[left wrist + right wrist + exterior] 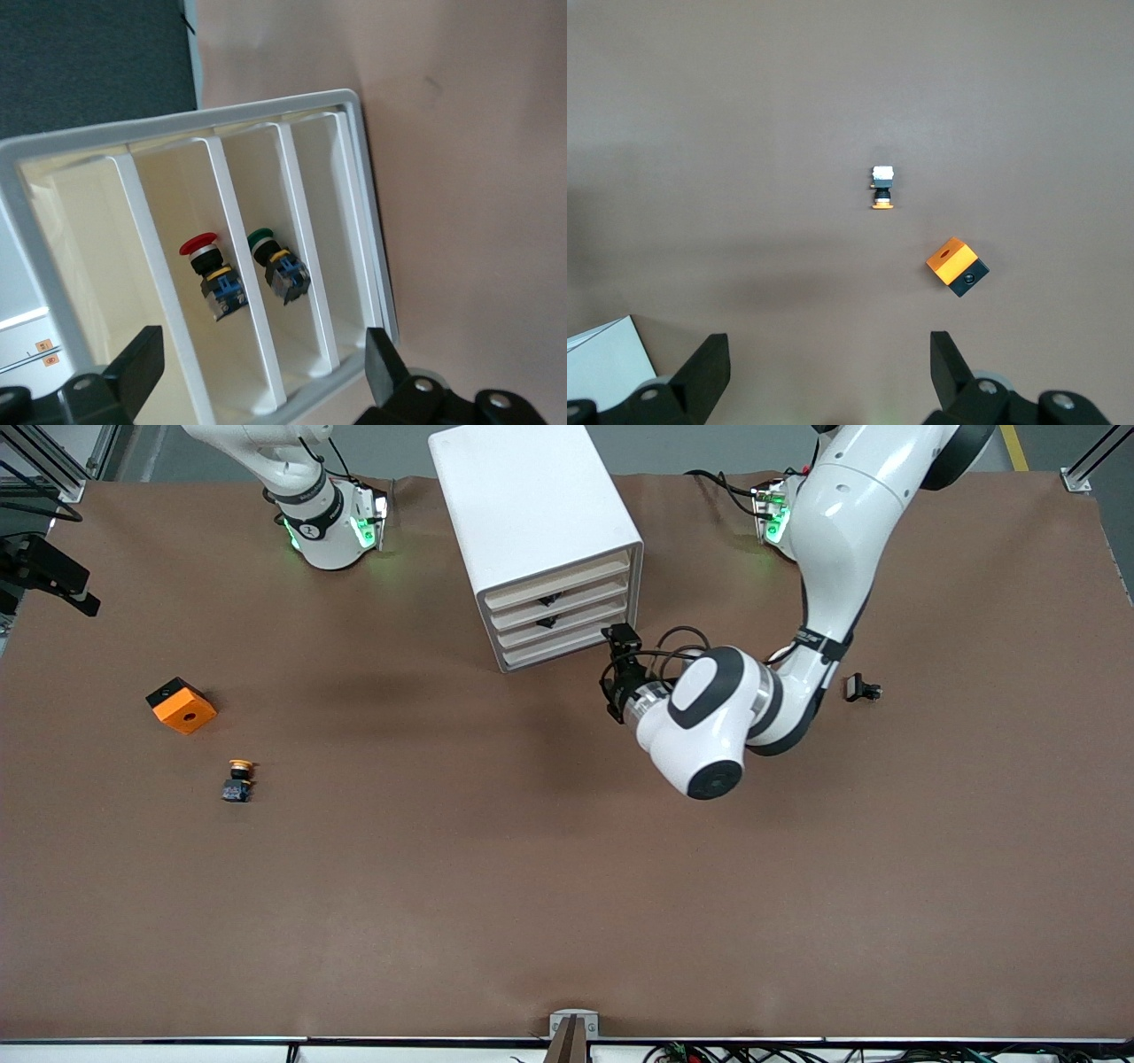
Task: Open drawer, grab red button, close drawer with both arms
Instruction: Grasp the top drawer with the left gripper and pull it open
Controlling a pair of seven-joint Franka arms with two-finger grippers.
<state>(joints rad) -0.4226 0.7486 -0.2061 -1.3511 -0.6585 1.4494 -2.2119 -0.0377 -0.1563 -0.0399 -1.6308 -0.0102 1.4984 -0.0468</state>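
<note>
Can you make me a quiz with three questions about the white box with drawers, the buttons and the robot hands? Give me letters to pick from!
1. Where is the small push-button with the red mushroom cap?
A. inside the white box-shaped cabinet
B. on the brown table beside the orange cube with a hole
C. in a robot hand

2. What colour is the cap of the button lying next to the red one, in the neighbouring drawer?
A. blue
B. green
C. yellow

3. How is the left hand right now?
A. shut on a button
B. open, holding nothing
C. shut on a drawer

Answers:
1 A, the left wrist view shows it lying in a pale beige drawer of the cabinet.
2 B, the green-capped button shows in the same view.
3 B, its black fingers stand wide apart in front of the cabinet.
</note>
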